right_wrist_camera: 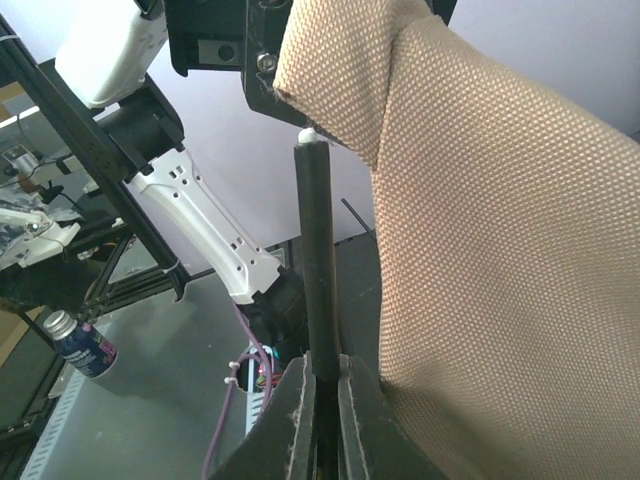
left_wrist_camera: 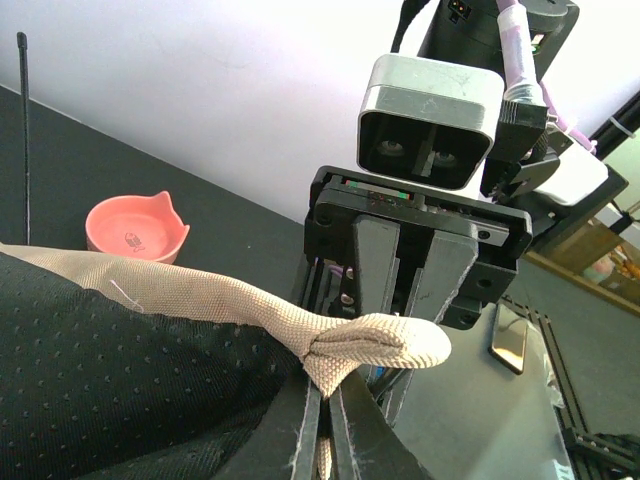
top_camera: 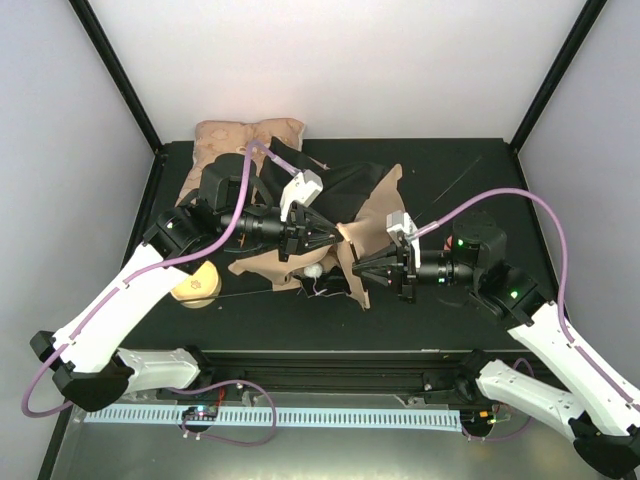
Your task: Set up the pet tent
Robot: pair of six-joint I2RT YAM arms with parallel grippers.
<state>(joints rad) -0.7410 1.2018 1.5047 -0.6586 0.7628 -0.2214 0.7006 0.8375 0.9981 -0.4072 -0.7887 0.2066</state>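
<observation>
While the pet tent (top_camera: 382, 205) lies crumpled on the counter (top_camera: 450, 305), left jaws clamp its tan hem fold (left_wrist_camera: 375, 342); right jaws clamp a black pole (right_wrist_camera: 318, 250), axis pointing at that fold.

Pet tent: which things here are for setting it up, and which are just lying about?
For the job: pet tent fabric, its black pole, white pom-pom, left tool, right tool.
Just lying about: floral cushion, pink bowl, small bottle.
</observation>
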